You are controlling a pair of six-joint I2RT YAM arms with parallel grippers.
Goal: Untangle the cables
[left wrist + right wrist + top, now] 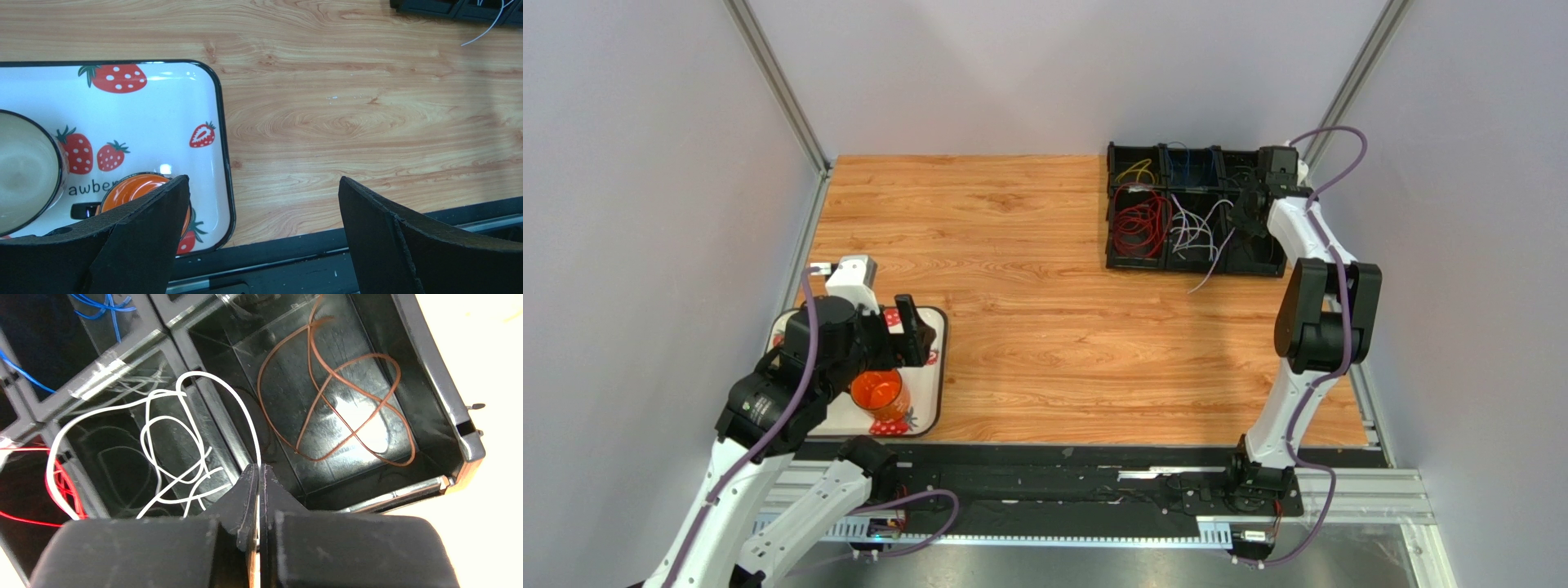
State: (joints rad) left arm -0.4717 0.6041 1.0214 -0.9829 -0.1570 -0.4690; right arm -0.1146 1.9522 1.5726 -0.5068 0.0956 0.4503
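The cables lie sorted in a black compartment box (1192, 265) at the far right: red (1140, 221), white (1194, 229), yellow (1134, 172) and blue (1179, 159). My right gripper (1241, 216) hangs over the box. In the right wrist view, the right gripper (258, 470) is shut on a white cable (184, 383) that loops back into its compartment. Brown cable (344, 386) fills the compartment to the right, with blue (104, 306) and red (58, 484) to the left. My left gripper (262, 182) stands open and holds nothing, near the front left, far from the cables.
Under the left gripper (913, 333) lies a white strawberry-print tray (224, 122) carrying an orange cup (132, 187) and a pale bowl (24, 165). One white strand (1210, 276) trails out of the box onto the wooden table. A black rail runs along the near edge.
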